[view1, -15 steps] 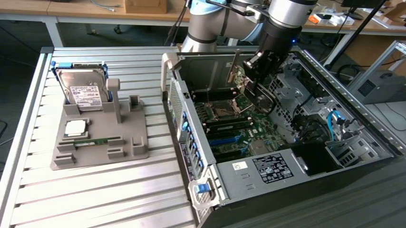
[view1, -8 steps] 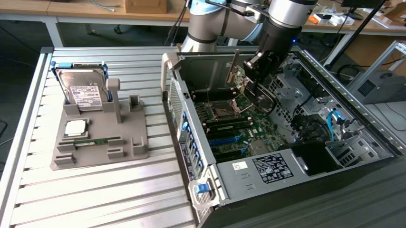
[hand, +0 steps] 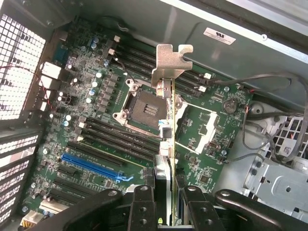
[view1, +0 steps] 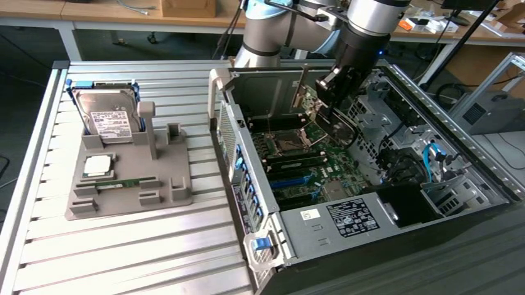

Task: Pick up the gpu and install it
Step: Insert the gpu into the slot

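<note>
**Pincer [view1: 328, 92] grips the gpu [view1: 315, 101] edge-on over the open board**

Two black fingers [hand: 143, 207] are pressed against either face of the gpu, a thin, dark, flat card with a silver-tan metal bracket at its far end. The wrist view shows it as a narrow strip.

In the exterior view, pincer and card sit in the upper middle of the frame. They are inside the open grey metal computer case [view1: 303, 243], above the green motherboard [view1: 328, 163].

From the wrist, the card's line runs just beside the square silver processor socket [hand: 142, 106] and across the long black memory slots [hand: 110, 132]. A blue slot [hand: 91, 166] lies well apart from it.

At the exterior view's left, a grey moulded holder [view1: 168, 193] rests on the ribbed aluminium table [view1: 123, 258]. It carries three things:
- a silver hard drive with a white label [view1: 110, 120], standing upright
- a square silver processor chip [view1: 98, 165], lying flat
- a small green memory stick [view1: 123, 182], lying flat
</note>
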Robot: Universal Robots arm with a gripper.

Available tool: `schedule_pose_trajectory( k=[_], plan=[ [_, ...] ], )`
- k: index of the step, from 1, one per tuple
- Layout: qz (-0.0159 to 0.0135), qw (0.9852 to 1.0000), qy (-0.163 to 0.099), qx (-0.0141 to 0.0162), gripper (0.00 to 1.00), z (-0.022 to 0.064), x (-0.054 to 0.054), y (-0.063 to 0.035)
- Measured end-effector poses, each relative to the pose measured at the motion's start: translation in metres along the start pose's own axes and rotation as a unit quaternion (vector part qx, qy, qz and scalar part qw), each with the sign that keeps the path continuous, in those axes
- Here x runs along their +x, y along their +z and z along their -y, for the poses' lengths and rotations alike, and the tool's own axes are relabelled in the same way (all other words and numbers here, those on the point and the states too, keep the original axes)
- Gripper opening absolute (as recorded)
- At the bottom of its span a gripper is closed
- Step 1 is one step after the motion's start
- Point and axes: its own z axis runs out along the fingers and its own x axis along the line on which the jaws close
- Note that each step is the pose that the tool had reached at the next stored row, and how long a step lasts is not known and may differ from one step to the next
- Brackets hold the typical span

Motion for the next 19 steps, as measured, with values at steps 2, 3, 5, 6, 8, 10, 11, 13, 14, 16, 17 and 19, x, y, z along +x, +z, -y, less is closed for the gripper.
schedule_pose_trajectory(
  k=[2, 3, 5, 6, 8, 10, 11, 13, 14, 16, 17, 19],
  plan=[
    [0.0000, 1.0000, -0.005, -0.0001, 0.27, 0.0000, 0.0000, 0.0000],
    [0.0000, 1.0000, -0.007, -0.0002, 0.27, 0.0000, 0.0000, 0.0000],
    [0.0000, 1.0000, -0.010, -0.0002, 0.27, 0.0000, 0.0000, 0.0000],
    [-0.0001, 0.9999, -0.011, -0.0003, 0.27, 0.0000, 0.0000, 0.0000],
    [-0.0001, 0.9999, -0.014, -0.0004, 0.27, 0.0000, 0.0000, 0.0000],
    [-0.0001, 0.9999, -0.017, -0.0004, 0.27, 0.0000, 0.0000, 0.0000],
    [-0.0001, 0.9998, -0.018, -0.0005, 0.27, 0.0000, 0.0000, 0.0000],
    [-0.0001, 0.9998, -0.021, -0.0006, 0.27, 0.0000, 0.0000, 0.0000],
    [-0.0001, 0.9997, -0.023, -0.0006, 0.27, 0.0000, 0.0000, 0.0000],
    [-0.0001, 0.9997, -0.026, -0.0007, 0.27, 0.0000, 0.0000, 0.0000],
    [-0.0002, 0.9996, -0.028, -0.0007, 0.27, 0.0000, 0.0000, 0.0000],
    [-0.0002, 0.9995, -0.031, -0.0008, 0.27, 0.0000, 0.0000, 0.0000]
  ],
)
